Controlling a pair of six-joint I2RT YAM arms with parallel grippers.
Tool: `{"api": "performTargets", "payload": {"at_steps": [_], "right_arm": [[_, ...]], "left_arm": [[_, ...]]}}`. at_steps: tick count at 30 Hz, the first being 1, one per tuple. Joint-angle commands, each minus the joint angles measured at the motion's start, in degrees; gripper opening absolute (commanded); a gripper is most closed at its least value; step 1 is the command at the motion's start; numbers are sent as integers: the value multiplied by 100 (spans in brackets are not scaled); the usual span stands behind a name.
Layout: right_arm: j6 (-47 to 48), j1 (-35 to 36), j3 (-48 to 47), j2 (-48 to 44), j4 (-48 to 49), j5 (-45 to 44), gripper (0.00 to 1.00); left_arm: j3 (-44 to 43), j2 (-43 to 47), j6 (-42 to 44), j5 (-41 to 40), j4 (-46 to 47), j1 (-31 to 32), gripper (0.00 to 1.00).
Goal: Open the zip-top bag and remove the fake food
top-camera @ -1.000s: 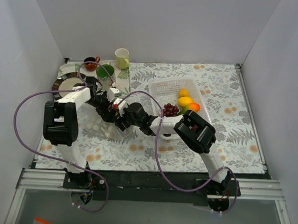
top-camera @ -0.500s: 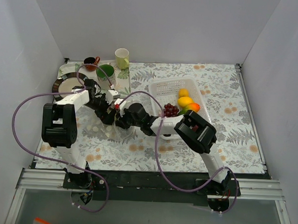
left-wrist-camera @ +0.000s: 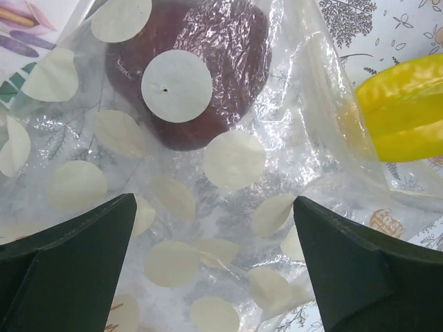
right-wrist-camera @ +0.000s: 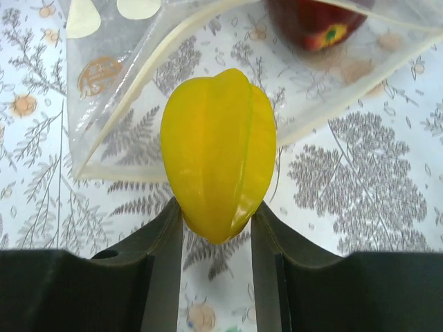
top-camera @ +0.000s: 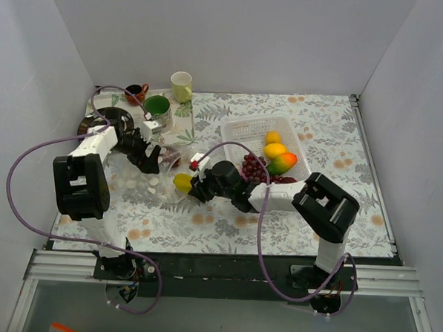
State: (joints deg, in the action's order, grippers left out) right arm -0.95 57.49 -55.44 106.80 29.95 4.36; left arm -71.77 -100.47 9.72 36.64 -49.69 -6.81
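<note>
The zip-top bag (top-camera: 140,181) lies flat left of centre, clear with white dots; it fills the left wrist view (left-wrist-camera: 208,207). A dark red fruit (left-wrist-camera: 187,76) sits inside it and also shows in the right wrist view (right-wrist-camera: 315,21). My left gripper (top-camera: 150,158) (left-wrist-camera: 214,266) is open, its jaws wide apart over the bag. My right gripper (top-camera: 189,184) (right-wrist-camera: 216,238) is shut on a yellow ribbed toy fruit (top-camera: 181,182) (right-wrist-camera: 216,152), held just outside the bag's open mouth. That fruit also shows in the left wrist view (left-wrist-camera: 405,107).
A white perforated basket (top-camera: 246,127) at centre right holds purple grapes (top-camera: 253,167), a yellow lemon (top-camera: 274,149) and an orange-red fruit (top-camera: 285,162). A green mug (top-camera: 158,106), a cream cup (top-camera: 181,84), a small brown cup (top-camera: 136,93) and a dark plate (top-camera: 105,120) stand at the back left.
My right gripper has drawn back to the right, out of the bag, with the yellow fruit in it. My left gripper has moved left and back a little.
</note>
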Motion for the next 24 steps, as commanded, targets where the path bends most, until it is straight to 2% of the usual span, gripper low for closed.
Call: {"api": "performTargets", "payload": {"at_steps": [1,5,11,15,17,18,19,22,24], "right_arm": [[-81,34,472,-721,10,-128,1],[42,16,815,-1677,-261,-786,1],[297,-396,710,-2559,-841,-2095,1],[139,-695,701,-2761,-1237,-3963,1],[-176,-879,658,-2700,-1719,-4485,1],[-508,-950,622,-2648,-1921,-4688,8],[-642,-1012,518,-2525,-2367,-4690,26],[-994,-1126,377,-2332,-2740,-4698,59],[-1056,-1135,324,-2287,-2855,-4751,66]], "left_arm": [[92,466,101,36,91,4,98],[198,493,109,80,170,4,98],[470,545,206,36,275,4,98],[637,589,259,36,390,4,98],[568,546,259,97,434,4,98],[489,528,242,158,425,4,98],[393,493,207,281,417,4,98],[-117,361,67,501,267,13,98],[-476,326,-39,589,249,4,98]]}}
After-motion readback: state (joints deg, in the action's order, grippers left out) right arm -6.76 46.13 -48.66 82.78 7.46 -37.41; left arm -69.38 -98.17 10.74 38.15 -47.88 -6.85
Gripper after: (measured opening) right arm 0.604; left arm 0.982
